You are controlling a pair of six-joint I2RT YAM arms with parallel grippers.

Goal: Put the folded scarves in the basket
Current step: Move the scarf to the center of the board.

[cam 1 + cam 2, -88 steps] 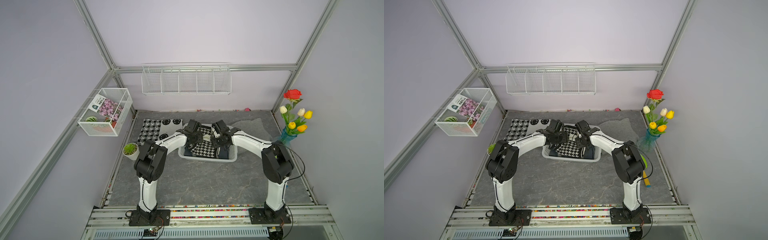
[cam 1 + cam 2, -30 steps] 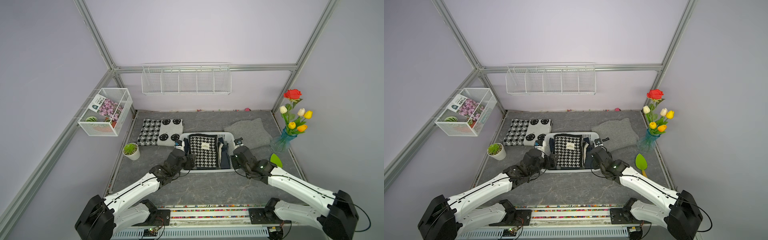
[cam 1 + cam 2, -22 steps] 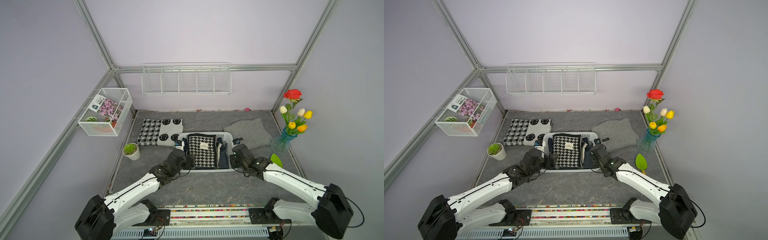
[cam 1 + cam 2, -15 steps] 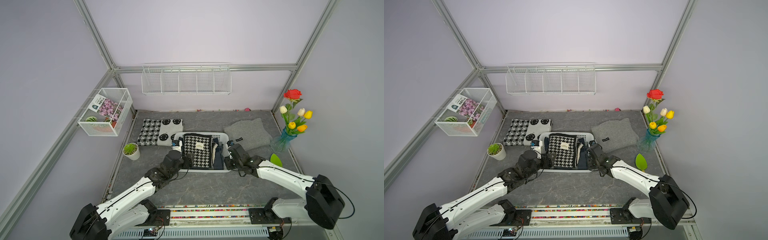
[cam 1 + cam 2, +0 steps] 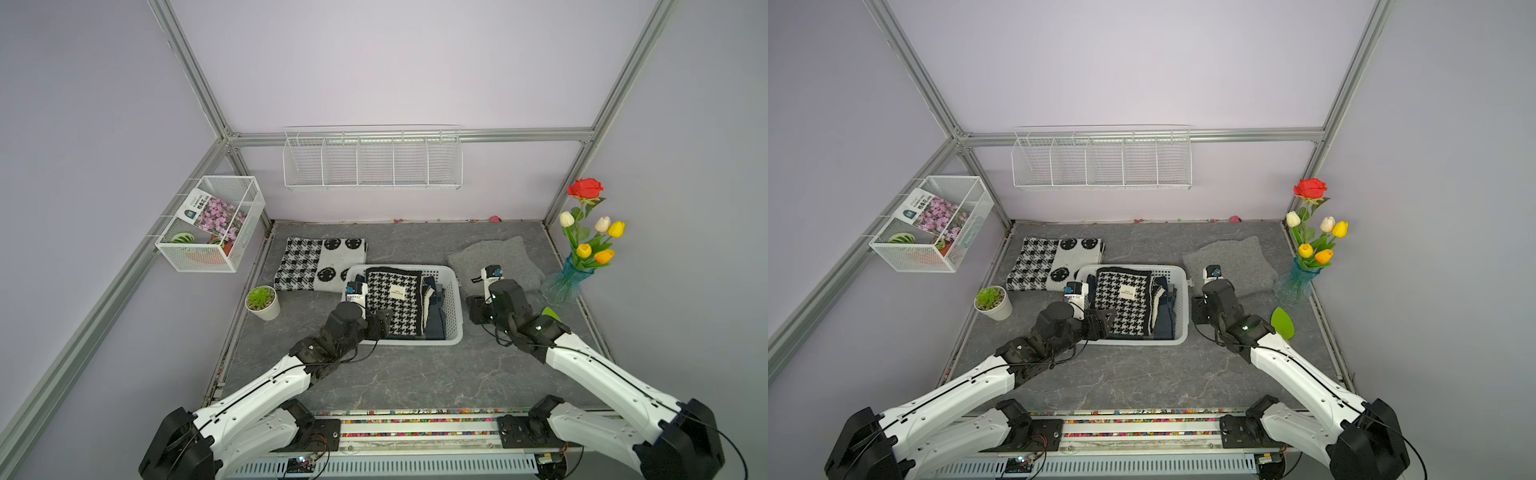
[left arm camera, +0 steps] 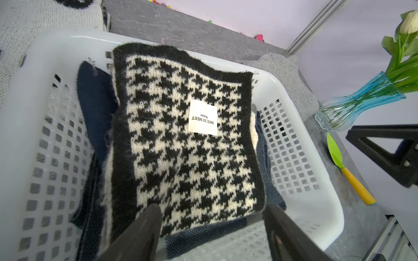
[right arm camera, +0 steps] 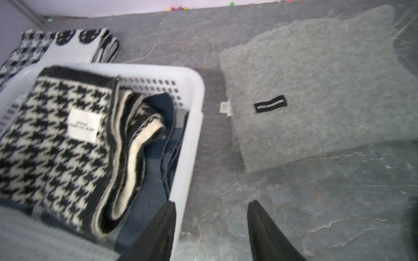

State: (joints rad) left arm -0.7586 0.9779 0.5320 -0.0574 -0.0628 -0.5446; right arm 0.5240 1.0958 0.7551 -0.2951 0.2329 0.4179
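The whitish perforated basket stands mid-table. Inside it lies the folded black-and-white houndstooth scarf, on top of dark blue cloth. My left gripper hangs open over the basket's near left corner, just above the scarf's near edge, holding nothing. My right gripper is open beside the basket's right wall, one finger by the rim, the other over bare table.
A folded grey scarf lies right of the basket, a black-and-white one behind it on the left. A potted succulent, a flower vase and a green leaf-shaped tool stand around. A wire box and rack hang on the walls.
The right arm has drawn back from over the basket. The basket slid a little to the left, uncovering the grey scarf. The right gripper moved off to the basket's right side.
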